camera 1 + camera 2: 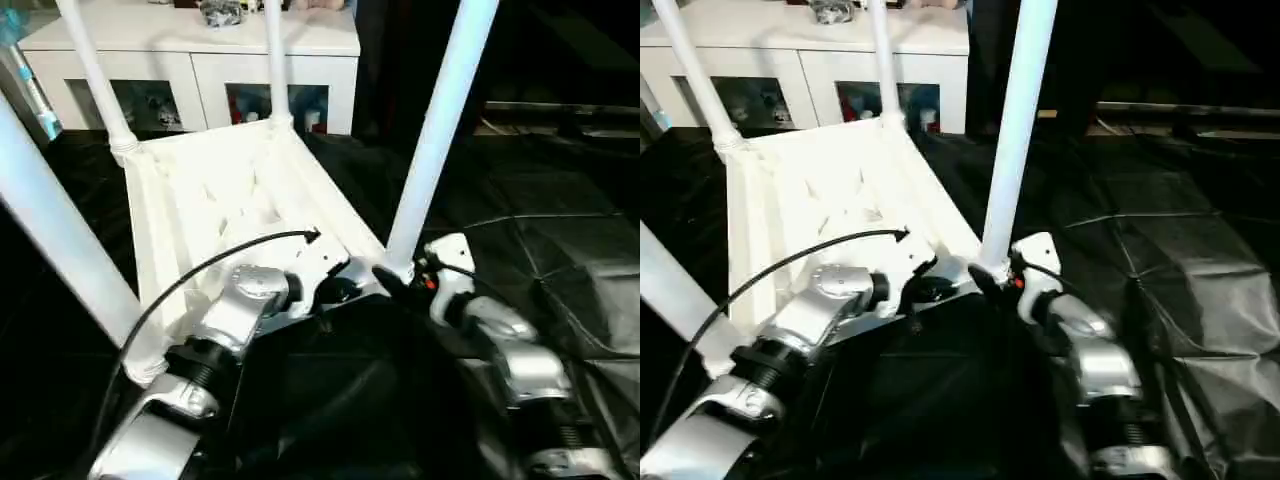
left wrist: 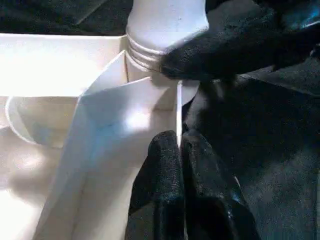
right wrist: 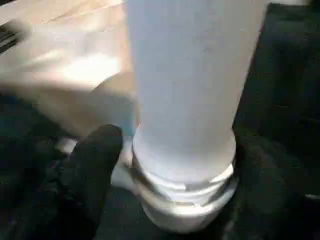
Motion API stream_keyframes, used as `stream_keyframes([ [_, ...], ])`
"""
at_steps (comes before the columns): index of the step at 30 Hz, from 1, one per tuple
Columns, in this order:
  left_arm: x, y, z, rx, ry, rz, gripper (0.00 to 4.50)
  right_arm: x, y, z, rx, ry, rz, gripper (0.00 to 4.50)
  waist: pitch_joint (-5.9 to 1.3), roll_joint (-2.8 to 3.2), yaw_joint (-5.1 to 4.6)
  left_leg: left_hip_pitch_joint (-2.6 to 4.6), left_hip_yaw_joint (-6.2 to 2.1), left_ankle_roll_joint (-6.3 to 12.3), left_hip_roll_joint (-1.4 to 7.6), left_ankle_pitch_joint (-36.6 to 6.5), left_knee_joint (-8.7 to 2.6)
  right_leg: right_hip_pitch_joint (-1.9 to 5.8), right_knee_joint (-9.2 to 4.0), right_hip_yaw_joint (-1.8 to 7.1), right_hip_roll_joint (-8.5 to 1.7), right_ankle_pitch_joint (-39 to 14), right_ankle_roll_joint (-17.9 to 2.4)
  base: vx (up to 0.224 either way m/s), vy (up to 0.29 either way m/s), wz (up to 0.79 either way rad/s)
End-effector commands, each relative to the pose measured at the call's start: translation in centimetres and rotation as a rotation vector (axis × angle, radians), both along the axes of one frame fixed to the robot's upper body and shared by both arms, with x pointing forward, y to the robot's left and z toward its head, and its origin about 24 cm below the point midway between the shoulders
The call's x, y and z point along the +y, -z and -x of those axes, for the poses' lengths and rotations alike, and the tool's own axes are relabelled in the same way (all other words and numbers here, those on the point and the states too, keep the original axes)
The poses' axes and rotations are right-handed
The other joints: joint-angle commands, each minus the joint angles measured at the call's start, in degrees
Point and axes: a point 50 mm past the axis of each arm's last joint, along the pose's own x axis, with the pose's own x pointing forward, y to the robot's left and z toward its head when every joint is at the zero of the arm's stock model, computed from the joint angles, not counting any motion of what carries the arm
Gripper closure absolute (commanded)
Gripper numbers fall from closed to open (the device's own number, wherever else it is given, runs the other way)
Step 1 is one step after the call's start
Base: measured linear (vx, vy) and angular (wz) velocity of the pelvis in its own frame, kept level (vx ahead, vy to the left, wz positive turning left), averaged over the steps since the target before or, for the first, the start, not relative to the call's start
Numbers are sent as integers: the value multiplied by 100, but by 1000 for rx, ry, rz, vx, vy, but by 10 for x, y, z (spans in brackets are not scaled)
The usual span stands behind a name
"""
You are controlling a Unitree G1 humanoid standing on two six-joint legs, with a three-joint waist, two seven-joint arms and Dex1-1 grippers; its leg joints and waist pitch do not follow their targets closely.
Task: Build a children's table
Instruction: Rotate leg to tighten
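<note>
**Technician A:** Head views first. State the assembly's position.

**Technician B:** The children's table (image 1: 215, 205) lies inverted on a black, creased sheet (image 1: 560, 230). It is smooth white moulded plastic: a rectangular top with ribs on the underside and rounded corner sockets. Four round tapering legs stand upward. A white cabinet (image 1: 190, 60) with glass-fronted compartments is behind it.

**Technician A:** End effectors?

**Technician B:** The left gripper (image 1: 335, 290) is at the near rim of the top, just beside the near-right corner. The right gripper (image 1: 395, 280) is at the base of the near-right leg (image 1: 440, 120), where it enters the socket.

**Technician A:** Left wrist view.

**Technician B:** The left gripper's black fingers (image 2: 165, 185) are pressed together, pinching the thin white rim wall of the top. Directly beyond is the corner socket with the ridged collar of the leg. A black finger of the right gripper (image 2: 220, 50) touches that collar.

**Technician A:** Right wrist view.

**Technician B:** The leg's smooth cylinder and ringed collar (image 3: 185, 180) sit between the right gripper's fingers (image 3: 95, 165). The fingers are spread to either side of the collar. They do not clamp it.
</note>
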Motion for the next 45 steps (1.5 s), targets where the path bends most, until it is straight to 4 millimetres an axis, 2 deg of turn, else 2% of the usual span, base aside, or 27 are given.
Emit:
stream_keyframes([
  [1,-10,-6,5,-23,91,48,450,32,5,13,33,-243,-31,74,-293,-55,30,27,-175,523,336,-786,-388,217,-424,217,-475,-369,-1430,0,0,0],
  [3,0,-8,11,1,163,61,450,19,-1,16,37,-311,-18,74,-301,-78,34,27,-172,563,335,-751,-381,238,-406,206,-472,-275,-1501,0,0,0],
  [7,18,-8,15,22,222,34,450,3,-8,21,55,-422,10,74,-306,-51,72,45,-154,668,364,-645,-371,220,-368,202,-456,-21,-1611,0,0,0],
  [8,23,-9,16,30,238,26,450,-1,-9,22,60,-450,26,74,-300,-67,89,47,-149,663,366,-635,-373,219,-367,192,-449,-6,-1623,0,0,0],
  [10,31,-10,17,42,261,20,450,-4,-10,22,63,-475,44,74,-287,-63,107,52,-137,618,369,-722,-379,207,-371,187,-450,-157,-1625,0,0,0],
  [13,33,-11,18,42,261,22,450,-2,-9,22,63,-476,44,74,-280,-63,105,70,-143,478,378,-843,-397,191,-389,196,-464,-419,-1603,0,0,0],
  [15,34,-11,18,43,259,25,450,0,-9,22,64,-481,34,98,-278,-73,100,70,-148,430,377,-856,-402,194,-388,201,-467,-424,-1604,0,0,0],
  [20,32,-11,18,45,260,35,450,11,-4,29,94,-506,-15,135,-293,-99,102,62,-138,520,365,-599,-378,215,-342,204,-461,12,-1664,0,0,0],
  [24,29,-10,17,37,234,35,450,12,0,31,110,-483,-30,161,-286,-94,118,63,-139,524,366,-620,-380,212,-351,199,-460,-41,-1651,0,0,0],
  [26,24,-9,13,20,175,38,450,11,6,30,117,-415,-16,165,-271,-82,109,72,-145,462,365,-743,-395,203,-372,200,-462,-230,-1632,0,0,0],
  [28,16,-8,7,4,106,45,450,12,15,26,116,-314,11,171,-240,-85,93,88,-149,333,361,-1014,-414,177,-428,205,-468,-669,-1583,0,0,0],
  [30,5,-6,4,-6,46,49,450,15,25,22,128,-182,48,173,-206,-70,54,118,-178,74,359,-1393,-452,152,-508,211,-480,-1517,-1395,0,0,0],
  [32,-8,-4,1,-13,-2,55,450,19,33,19,145,-61,59,174,-200,-72,20,109,-196,-26,342,-1558,-474,144,-540,221,-470,-1894,-1226,0,0,0],
  [33,-12,-4,1,-16,-16,59,450,21,35,18,151,-24,57,175,-192,-65,8,116,-201,-57,339,-1629,-480,122,-552,220,-464,-2007,-1179,0,0,0],
  [35,-25,-3,0,-22,-49,72,450,28,39,14,166,82,47,176,-191,-89,-12,109,-225,-92,325,-1736,-489,123,-577,222,-474,-2266,-1049,0,0,0],
  [36,-28,-3,0,-23,-53,74,450,30,40,13,169,100,42,176,-177,-68,-31,121,-226,-112,318,-1842,-494,92,-607,225,-466,-2431,-978,0,0,0],
  [37,-38,-3,2,-26,-47,84,450,39,40,11,170,137,28,176,-182,-86,-40,131,-229,-100,312,-1925,-484,83,-627,231,-474,-2569,-921,0,0,0],
  [39,-49,-3,7,-25,-18,107,450,53,35,8,140,126,-4,176,-187,-84,-61,120,-236,-70,310,-1911,-481,66,-642,240,-480,-2652,-865,0,0,0],
  [40,-52,-3,9,-21,-2,115,450,58,32,7,127,102,-29,176,-189,-52,-80,102,-238,-52,304,-1901,-490,77,-649,237,-470,-2599,-842,0,0,0],
  [42,-53,-3,12,-17,15,119,450,64,26,7,105,49,-67,106,-204,-41,-85,93,-232,29,312,-1841,-489,78,-630,242,-459,-2368,-876,0,0,0],
  [44,-51,-3,11,-18,17,116,450,64,21,8,95,12,-86,106,-210,-30,-87,84,-229,50,319,-1804,-496,85,-614,239,-456,-2207,-933,0,0,0],
  [45,-47,-3,10,-20,23,112,450,62,19,9,84,-22,-84,89,-220,-35,-86,80,-223,65,314,-1785,-487,93,-610,240,-453,-2136,-952,0,0,0],
])
